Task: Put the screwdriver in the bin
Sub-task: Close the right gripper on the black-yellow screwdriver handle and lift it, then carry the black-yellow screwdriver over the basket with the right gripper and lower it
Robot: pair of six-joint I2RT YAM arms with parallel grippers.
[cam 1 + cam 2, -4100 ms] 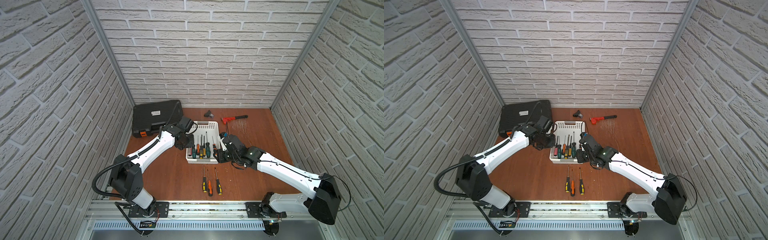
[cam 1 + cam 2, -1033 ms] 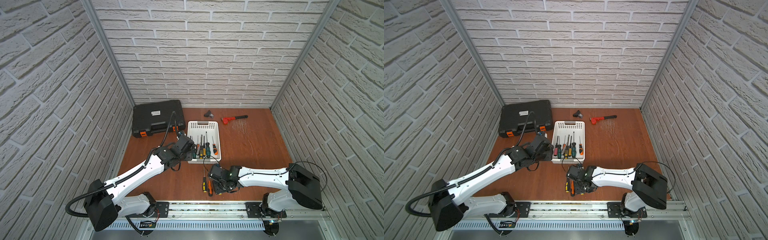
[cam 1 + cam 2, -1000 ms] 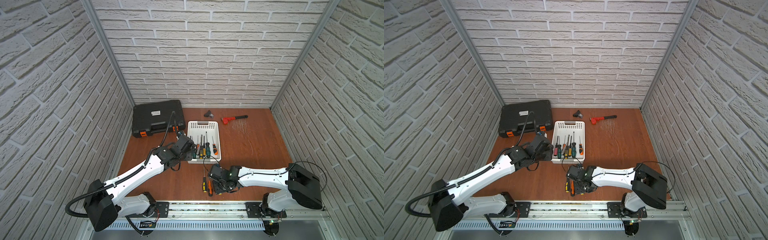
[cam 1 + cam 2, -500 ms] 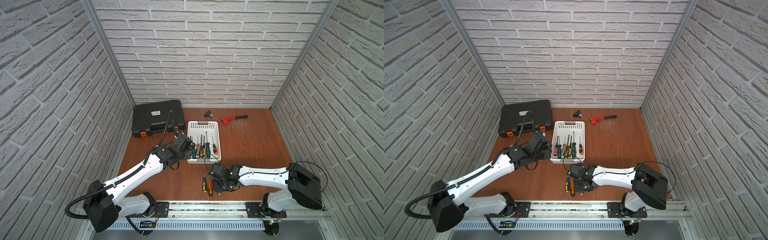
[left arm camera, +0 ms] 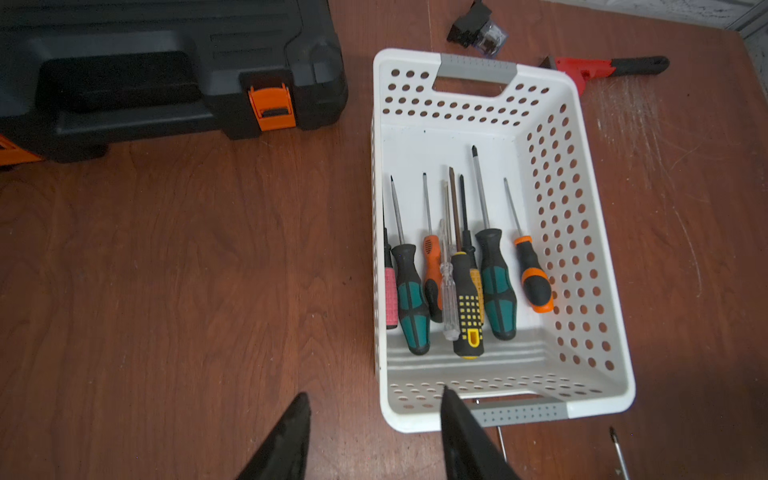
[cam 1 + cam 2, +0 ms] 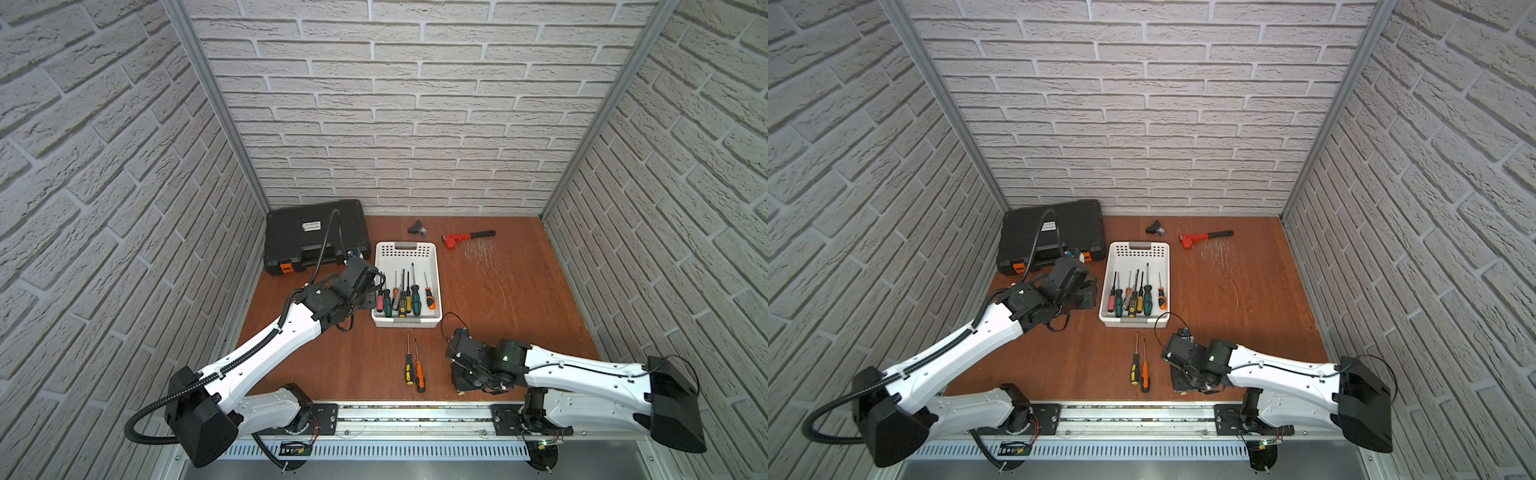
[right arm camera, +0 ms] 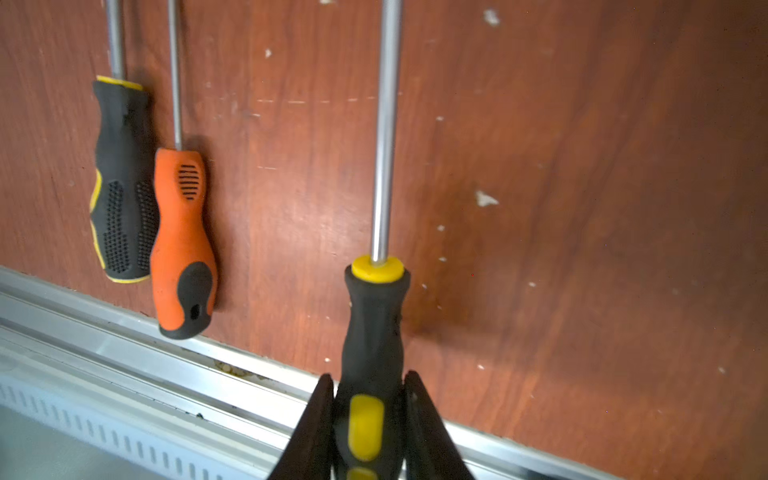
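In a top view, only two loose screwdrivers [image 6: 419, 374] lie at 6 o'clock of the bin [image 6: 437, 286]. The right gripper [image 6: 459, 378] has drawn off to 5 o'clock, and the left gripper [image 6: 368, 301] waits at 8 o'clock. Left wrist view: its jaws stand apart, empty. Right wrist view: jaws have just clamped the black-yellow screwdriver [image 7: 374, 324], so the carry comes next.

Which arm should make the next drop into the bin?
Right. The right gripper is shut on the black-and-yellow screwdriver; the left gripper is open and empty beside the bin.
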